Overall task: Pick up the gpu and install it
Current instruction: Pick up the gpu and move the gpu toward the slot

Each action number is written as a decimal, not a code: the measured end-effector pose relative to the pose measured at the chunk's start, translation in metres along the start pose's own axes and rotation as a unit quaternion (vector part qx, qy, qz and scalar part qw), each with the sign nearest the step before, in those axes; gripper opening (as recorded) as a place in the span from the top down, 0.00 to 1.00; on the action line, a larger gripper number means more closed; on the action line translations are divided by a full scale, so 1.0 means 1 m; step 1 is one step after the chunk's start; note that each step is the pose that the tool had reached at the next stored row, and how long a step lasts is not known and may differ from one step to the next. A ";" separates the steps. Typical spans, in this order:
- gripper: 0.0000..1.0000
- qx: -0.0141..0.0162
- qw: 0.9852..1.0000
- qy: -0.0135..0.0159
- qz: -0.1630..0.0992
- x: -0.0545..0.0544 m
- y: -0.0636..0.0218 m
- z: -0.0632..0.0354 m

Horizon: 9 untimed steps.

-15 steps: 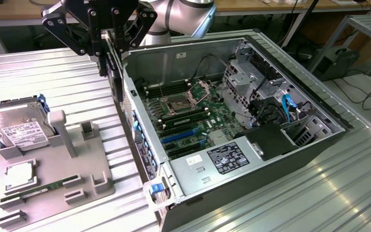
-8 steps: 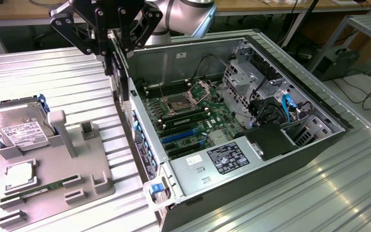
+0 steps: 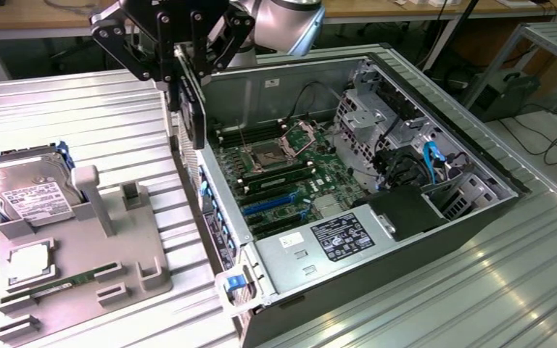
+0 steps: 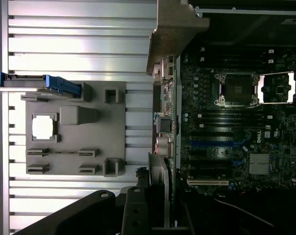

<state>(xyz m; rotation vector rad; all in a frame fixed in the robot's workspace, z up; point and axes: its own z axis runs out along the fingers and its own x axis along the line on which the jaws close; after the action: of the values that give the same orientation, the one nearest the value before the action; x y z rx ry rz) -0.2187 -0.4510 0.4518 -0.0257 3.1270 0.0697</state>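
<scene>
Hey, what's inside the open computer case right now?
A motherboard with an open CPU socket, blue slots, a power supply and blue cables. The power supply covers whatever lies under it.

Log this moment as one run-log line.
claw: shut on gpu | gpu: airborne, hanging vertical | location: over wall of open case, exterior view's left | install: not seated | fixture tray: hard drive, memory stick present
</scene>
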 end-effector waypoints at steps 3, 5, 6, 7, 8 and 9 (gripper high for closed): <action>0.72 0.000 1.000 0.000 0.000 -0.003 0.0000 0.0001; 0.72 0.000 1.000 0.000 0.000 -0.006 -0.0001 0.0002; 0.72 0.000 1.000 0.000 0.000 -0.007 -0.0001 0.0002; 0.72 0.000 1.000 0.000 0.000 -0.008 -0.0001 0.0002; 0.72 0.000 1.000 0.000 0.000 -0.009 -0.0001 0.0003; 0.72 0.000 1.000 0.000 0.000 -0.011 -0.0002 0.0003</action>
<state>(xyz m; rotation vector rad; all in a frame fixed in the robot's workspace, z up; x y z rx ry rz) -0.2081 -0.4510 0.4517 -0.0256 3.1270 0.0697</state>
